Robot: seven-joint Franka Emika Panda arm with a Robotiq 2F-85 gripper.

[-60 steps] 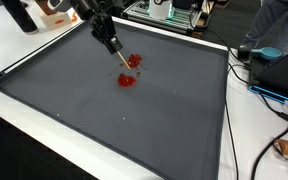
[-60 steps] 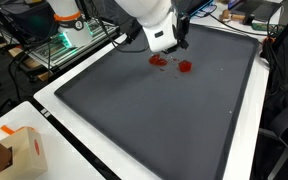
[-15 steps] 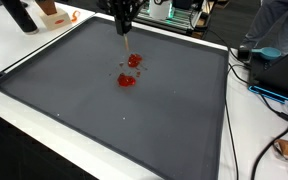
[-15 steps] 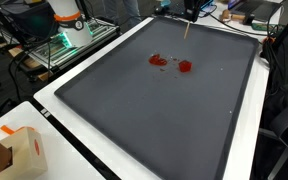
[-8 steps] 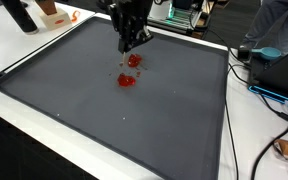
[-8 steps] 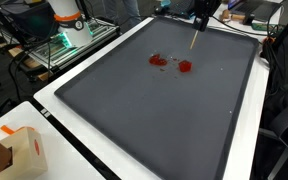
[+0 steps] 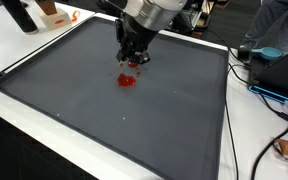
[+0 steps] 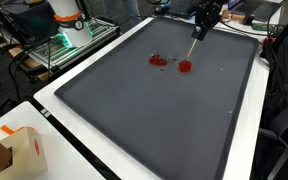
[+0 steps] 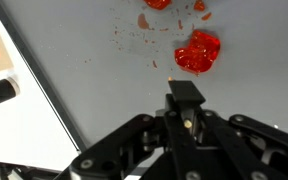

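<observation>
A large dark grey mat [image 7: 134, 120] lies on a white table and shows in both exterior views [image 8: 154, 110]. Two red blobs lie on its far part: one [image 8: 185, 67] close to the tool tip and one [image 8: 159, 60] beside it. In an exterior view one blob [image 7: 127, 80] shows just below the gripper. My gripper [image 8: 205, 22] is shut on a thin tan stick-like tool [image 8: 192, 45] that slants down towards the nearer blob. In the wrist view the gripper [image 9: 187, 120] holds the tool's tan tip [image 9: 187, 95] just short of a red blob [image 9: 197, 52]; small red specks lie around it.
A cardboard box [image 8: 9, 150] stands at the table's near corner. Green-lit equipment [image 8: 69, 40] and cables lie beyond the mat's edge. More cables and a blue device [image 7: 274, 85] lie past another mat edge. An orange object [image 7: 49, 10] sits on the white table.
The gripper with the tool has moved sideways and a little up. The blobs have not moved.
</observation>
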